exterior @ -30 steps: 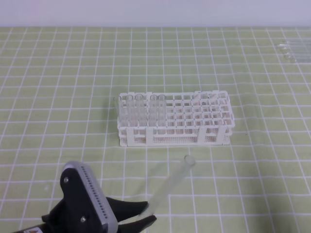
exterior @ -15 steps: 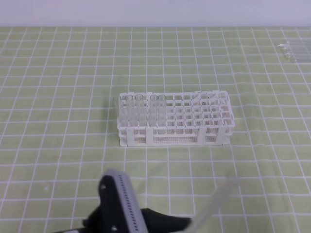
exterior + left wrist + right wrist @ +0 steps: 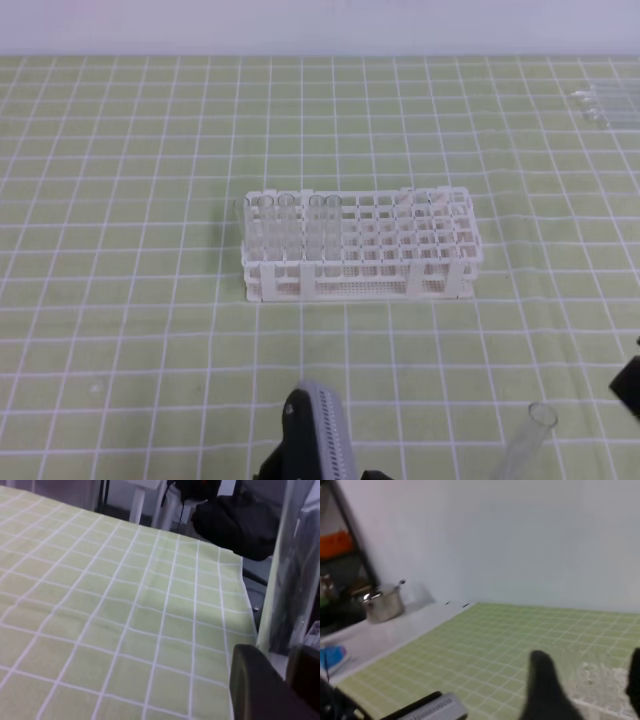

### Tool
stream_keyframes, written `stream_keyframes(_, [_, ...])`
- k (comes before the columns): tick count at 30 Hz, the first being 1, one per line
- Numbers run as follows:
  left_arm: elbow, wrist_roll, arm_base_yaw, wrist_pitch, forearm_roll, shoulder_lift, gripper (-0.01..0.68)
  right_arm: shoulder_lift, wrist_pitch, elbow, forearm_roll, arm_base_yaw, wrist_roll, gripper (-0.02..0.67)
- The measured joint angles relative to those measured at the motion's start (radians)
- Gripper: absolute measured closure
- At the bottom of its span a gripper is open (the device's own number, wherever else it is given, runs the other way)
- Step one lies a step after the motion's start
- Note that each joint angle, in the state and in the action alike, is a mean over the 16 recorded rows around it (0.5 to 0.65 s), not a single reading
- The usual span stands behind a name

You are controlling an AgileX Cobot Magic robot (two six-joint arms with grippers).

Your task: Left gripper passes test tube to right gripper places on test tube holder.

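Clear glass catches the light at the lower right of the exterior high view: the test tube [image 3: 530, 440] slants up from the bottom edge, its open mouth uppermost, well apart from the white test tube holder [image 3: 357, 243] that stands at the middle of the green-checked table [image 3: 120, 260]. Five similar tubes stand upright in the holder's left columns; the rest of its square holes look bare. A few more clear tubes lie at the upper right corner of the frame.

The left end effector [image 3: 280, 680] is mostly cut off at the bottom of the exterior high view, where only its silver ribbed wrist module [image 3: 318, 438] and a sliver of black show. Its own wrist view fills in the rest — two dark fingers [image 3: 255, 685] stand close together at the lower right with the tube [image 3: 280, 565] rising straight up between them, so the jaws are pinched on the glass near its lower end.

The right end effector [image 3: 590, 690] shows as a black shape at the right edge of the exterior high view, near the tube but not touching it. In its wrist view the fingers stand clearly parted — one blurred dark finger at bottom centre, the other at the right edge — with nothing between them and the holder faint beyond.
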Motion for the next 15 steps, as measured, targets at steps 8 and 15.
stream_keyframes(8, [-0.010,0.028,0.000,-0.080,-0.007,0.054,0.619,0.104,0.142,-0.049,-0.024,0.001,-0.111,0.206])
stream_keyframes(15, [-0.047,0.053,0.001,-0.090,-0.006,0.057,0.612,0.131,0.196,-0.056,-0.045,0.002,-0.128,0.171])
